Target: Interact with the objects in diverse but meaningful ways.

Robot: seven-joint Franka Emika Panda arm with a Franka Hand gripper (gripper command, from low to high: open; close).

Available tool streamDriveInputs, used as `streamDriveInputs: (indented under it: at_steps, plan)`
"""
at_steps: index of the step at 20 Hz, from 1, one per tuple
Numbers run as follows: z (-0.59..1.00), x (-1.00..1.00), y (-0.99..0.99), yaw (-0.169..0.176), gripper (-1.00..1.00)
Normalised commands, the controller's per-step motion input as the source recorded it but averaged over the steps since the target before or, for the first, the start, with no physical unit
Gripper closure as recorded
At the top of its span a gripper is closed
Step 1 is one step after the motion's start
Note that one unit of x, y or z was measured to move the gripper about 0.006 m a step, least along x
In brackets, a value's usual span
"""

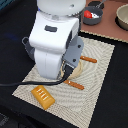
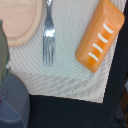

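The robot arm (image 1: 54, 40) loomed over a pale woven mat (image 1: 100, 65), hiding its gripper, so whether that was open or closed could not be told. The bread loaf (image 2: 100, 34) lay near the mat's corner, just beside its edge, bare weave between it and the fork (image 2: 48, 37). The plate (image 2: 19, 20) sat just beside the fork. A tomato (image 1: 88, 14) rested in a pot (image 1: 92, 18) off the mat.

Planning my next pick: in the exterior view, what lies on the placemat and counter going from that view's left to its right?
Bread loaf → lower orange-handled utensil → upper orange-handled utensil → pot holding the red tomato → second pot at the right edge. The plate sits mostly hidden behind the arm, so I leave it out.
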Motion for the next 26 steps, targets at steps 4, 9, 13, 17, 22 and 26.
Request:
streamDriveInputs:
  at_steps: [4, 9, 13, 17, 22, 26]
  plan:
    - [-0.16, 0.02, 0.36, 0.000, -1.00]
    - [-0.17, 0.12, 0.53, -0.007, -1.00]
    - [-0.21, 0.03, 0.83, 0.000, -1.00]
    - [-0.23, 0.07, 0.98, 0.007, -1.00]
    - [-0.25, 0.02, 0.87, 0.013, -1.00]
    - [-0.17, 0.01, 0.57, 0.024, -1.00]
